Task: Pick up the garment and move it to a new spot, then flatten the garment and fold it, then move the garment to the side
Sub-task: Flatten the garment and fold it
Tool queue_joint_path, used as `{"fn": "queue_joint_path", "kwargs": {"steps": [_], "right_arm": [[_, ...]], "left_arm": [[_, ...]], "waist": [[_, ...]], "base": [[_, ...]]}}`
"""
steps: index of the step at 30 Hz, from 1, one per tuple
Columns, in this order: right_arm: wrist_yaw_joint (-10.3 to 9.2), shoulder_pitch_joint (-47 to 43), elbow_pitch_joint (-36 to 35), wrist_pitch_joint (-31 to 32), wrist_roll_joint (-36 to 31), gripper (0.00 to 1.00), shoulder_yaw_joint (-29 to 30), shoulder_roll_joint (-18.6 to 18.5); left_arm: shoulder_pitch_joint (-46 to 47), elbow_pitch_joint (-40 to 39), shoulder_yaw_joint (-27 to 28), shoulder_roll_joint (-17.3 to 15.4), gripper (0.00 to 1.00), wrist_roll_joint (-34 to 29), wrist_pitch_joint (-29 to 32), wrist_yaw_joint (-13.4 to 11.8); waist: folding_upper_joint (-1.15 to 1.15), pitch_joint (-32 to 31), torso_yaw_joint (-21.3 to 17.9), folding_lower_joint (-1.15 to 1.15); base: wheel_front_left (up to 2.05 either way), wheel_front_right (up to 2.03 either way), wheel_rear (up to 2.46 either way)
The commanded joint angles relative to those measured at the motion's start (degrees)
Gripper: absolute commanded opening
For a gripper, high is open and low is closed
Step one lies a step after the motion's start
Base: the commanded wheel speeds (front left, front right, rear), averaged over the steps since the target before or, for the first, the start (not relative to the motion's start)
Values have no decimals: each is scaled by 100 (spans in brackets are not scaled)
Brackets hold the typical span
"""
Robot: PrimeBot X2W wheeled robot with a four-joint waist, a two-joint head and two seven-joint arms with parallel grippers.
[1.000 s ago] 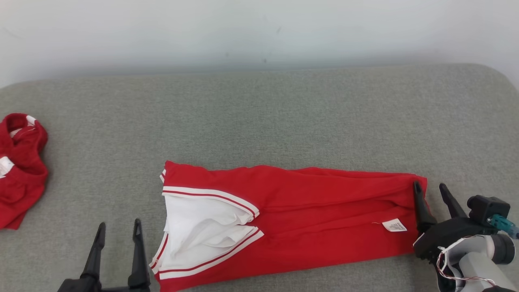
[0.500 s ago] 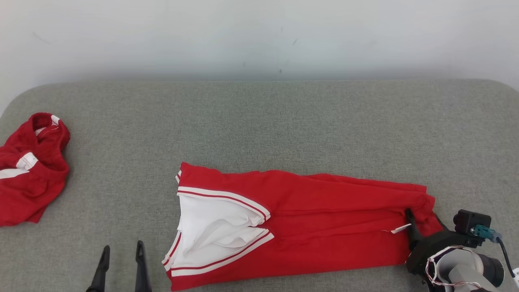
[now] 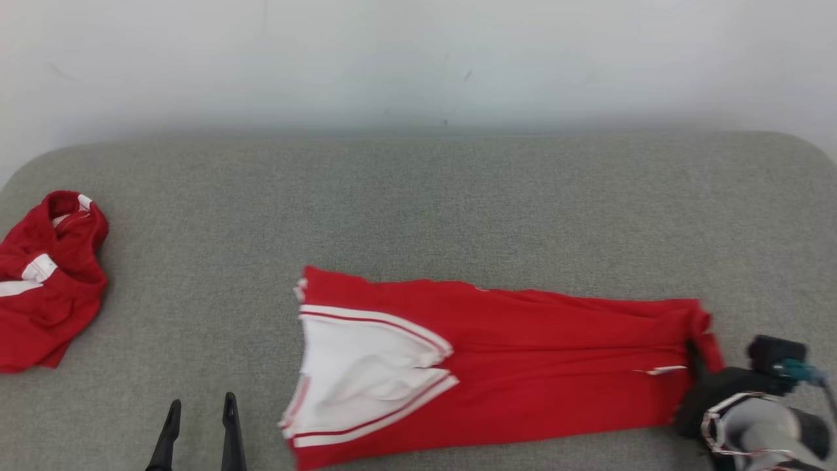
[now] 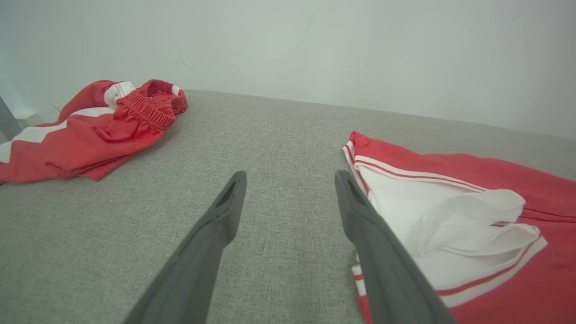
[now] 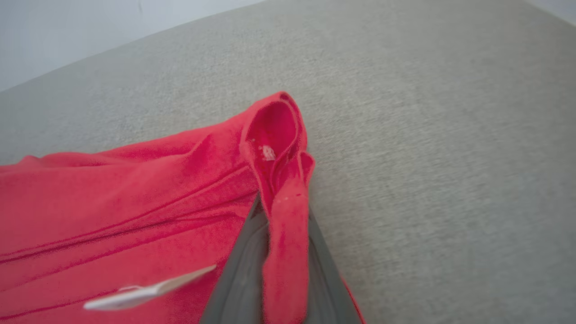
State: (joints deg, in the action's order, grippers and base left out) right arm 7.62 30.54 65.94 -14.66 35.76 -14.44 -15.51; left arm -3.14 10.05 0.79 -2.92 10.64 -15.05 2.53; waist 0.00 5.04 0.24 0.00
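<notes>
Head view: one flat garment (image 3: 523, 366), one crumpled garment (image 3: 46, 288), two tools (image 3: 202, 400) (image 3: 696, 356)

Head camera: high, forward-down, far. Wrist cameras: low, close over grey surface (image 3: 458, 209). Shared: red garment (image 3: 536, 353), head view's 5 o'clock.

2 red garments (image 3: 523, 366), 4 dark fingers (image 4: 225, 216), 1 grey cushion (image 3: 458, 209).

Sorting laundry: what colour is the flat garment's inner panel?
White panel, red-striped edges; clearest in left wrist view.
</notes>
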Motion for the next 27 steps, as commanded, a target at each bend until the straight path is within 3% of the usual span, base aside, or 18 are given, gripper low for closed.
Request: {"fn": "queue_joint_path", "kwargs": {"steps": [1,7,11,16,27], "right_arm": [[-20,-79,18,-42,42,0,73,-292],[-17,-270,-445,-59,4,0,480,-920],[-16,-386,-971,-57,-82,0,636,-1037],[-16,-559,-1784,-56,167,0,529,-777],[-15,-837,-3529,327,823,0,-528,-42]], "left_arm": [[-2,-2,30,4,100,-8,-17,13],[-69,-96,56,3,100,-42,-17,-19],[-113,-150,80,3,100,-44,-18,-48],[-153,-157,135,4,100,-60,-18,-46],[-165,-116,194,4,100,-102,-18,-87]], "waist": [[0,-48,-51,0],[0,-118,-178,0],[0,-124,-289,0],[0,-150,-372,0],[0,-225,-251,0]], "base": [[0,0,0],[0,0,0],[0,0,0],[0,0,0],[0,0,0]]}}
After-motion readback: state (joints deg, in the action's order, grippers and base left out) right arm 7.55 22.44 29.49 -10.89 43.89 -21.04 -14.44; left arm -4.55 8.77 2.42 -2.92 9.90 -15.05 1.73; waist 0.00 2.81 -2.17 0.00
